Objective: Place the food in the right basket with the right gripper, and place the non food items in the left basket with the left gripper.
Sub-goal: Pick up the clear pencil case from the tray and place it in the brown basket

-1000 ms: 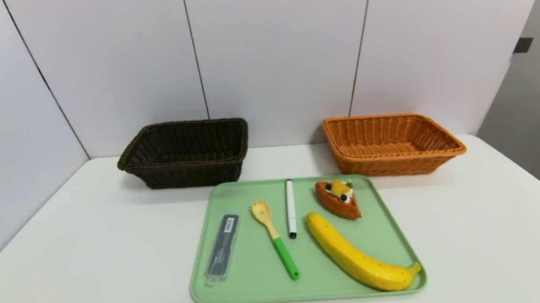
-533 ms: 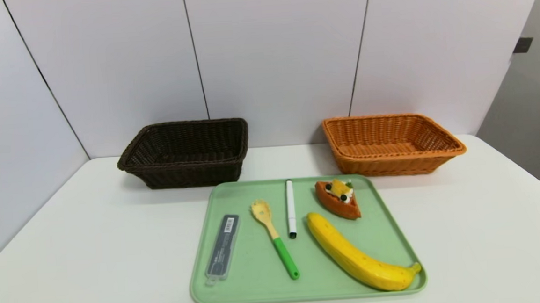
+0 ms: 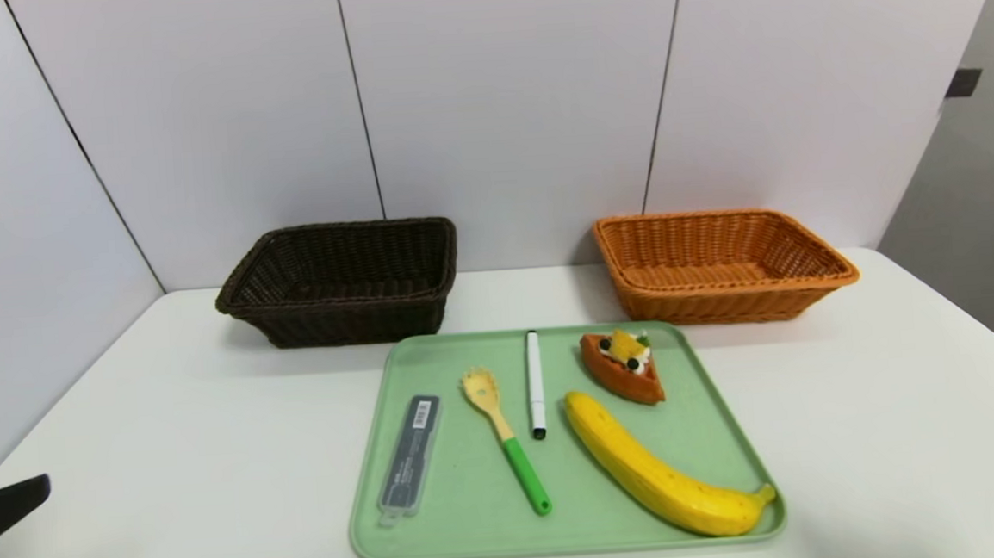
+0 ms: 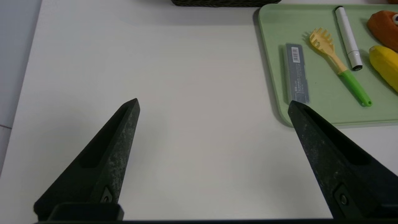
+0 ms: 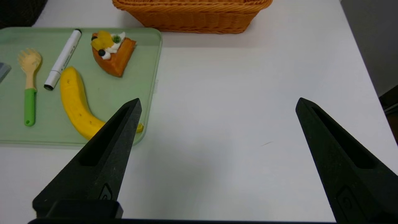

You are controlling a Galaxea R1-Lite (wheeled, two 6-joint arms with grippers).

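With both hands, left and right, spread wide and holding nothing, the banana, at the head view's lower right, is best gripped across its middle and the case, lower centre-left, across its narrow width.

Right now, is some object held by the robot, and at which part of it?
Nothing is held: the left claw and the right claw are both open, with only bare table between their fingers.
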